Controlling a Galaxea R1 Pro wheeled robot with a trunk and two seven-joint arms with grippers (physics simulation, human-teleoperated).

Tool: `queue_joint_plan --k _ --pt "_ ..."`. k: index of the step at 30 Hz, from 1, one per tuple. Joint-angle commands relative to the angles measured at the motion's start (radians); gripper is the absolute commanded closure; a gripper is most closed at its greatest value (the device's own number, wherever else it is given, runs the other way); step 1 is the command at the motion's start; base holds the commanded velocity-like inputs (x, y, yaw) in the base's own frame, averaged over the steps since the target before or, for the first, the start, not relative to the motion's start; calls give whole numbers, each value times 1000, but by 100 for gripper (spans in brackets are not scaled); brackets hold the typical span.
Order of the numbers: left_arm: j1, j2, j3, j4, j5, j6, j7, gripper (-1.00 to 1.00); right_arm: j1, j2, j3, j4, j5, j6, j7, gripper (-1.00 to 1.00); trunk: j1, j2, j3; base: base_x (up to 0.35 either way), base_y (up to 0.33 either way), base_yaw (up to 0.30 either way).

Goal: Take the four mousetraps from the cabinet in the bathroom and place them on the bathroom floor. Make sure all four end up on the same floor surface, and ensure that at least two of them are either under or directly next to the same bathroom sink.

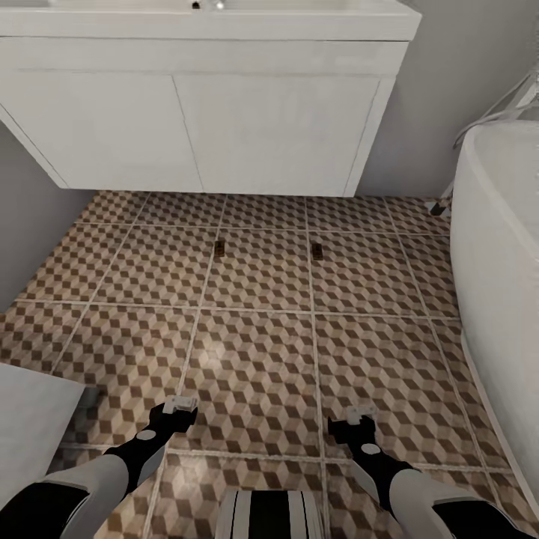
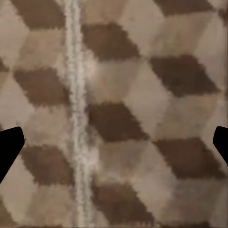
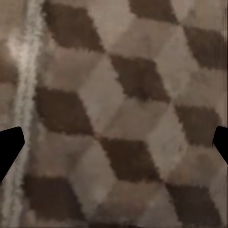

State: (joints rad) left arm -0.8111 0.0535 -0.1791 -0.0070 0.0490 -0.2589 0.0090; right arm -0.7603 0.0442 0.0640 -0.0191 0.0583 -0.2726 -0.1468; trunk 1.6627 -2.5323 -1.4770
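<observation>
Two mousetraps lie on the bathroom floor [image 1: 254, 352] just in front of the vanity, one to the left [image 1: 219, 248] and one to the right [image 1: 317, 251]. Both are small, dark and flat. Above them hangs the white two-door vanity [image 1: 202, 120] carrying the bathroom sink [image 1: 299, 21]. My left gripper [image 1: 180, 405] and right gripper [image 1: 361, 414] hover low over the tiles near me, well short of the traps. Both are open and empty: in each wrist view the fingertips [image 2: 10, 145] [image 3: 9, 145] stand far apart over bare cube-pattern tile. The cabinet is in view.
The white bathtub [image 1: 501, 247] curves along the right side, with chrome pipes [image 1: 494, 112] behind it. A grey wall [image 1: 30, 224] closes the left, and a pale grey flat surface [image 1: 30, 419] juts in at the lower left.
</observation>
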Motion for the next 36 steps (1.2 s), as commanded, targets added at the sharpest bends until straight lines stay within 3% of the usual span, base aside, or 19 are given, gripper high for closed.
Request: queue_joint_plan --k 1,36 --pt "0 0 -8 1 5 -3 1 -100 -1 0 6 0 6 -1 -8 -100 -1 0 3 0 0 0" --pt "0 -1 -8 1 5 -1 1 -100 -1 2 5 -4 2 -1 -20 -100 -16 8 139 0 0 0"
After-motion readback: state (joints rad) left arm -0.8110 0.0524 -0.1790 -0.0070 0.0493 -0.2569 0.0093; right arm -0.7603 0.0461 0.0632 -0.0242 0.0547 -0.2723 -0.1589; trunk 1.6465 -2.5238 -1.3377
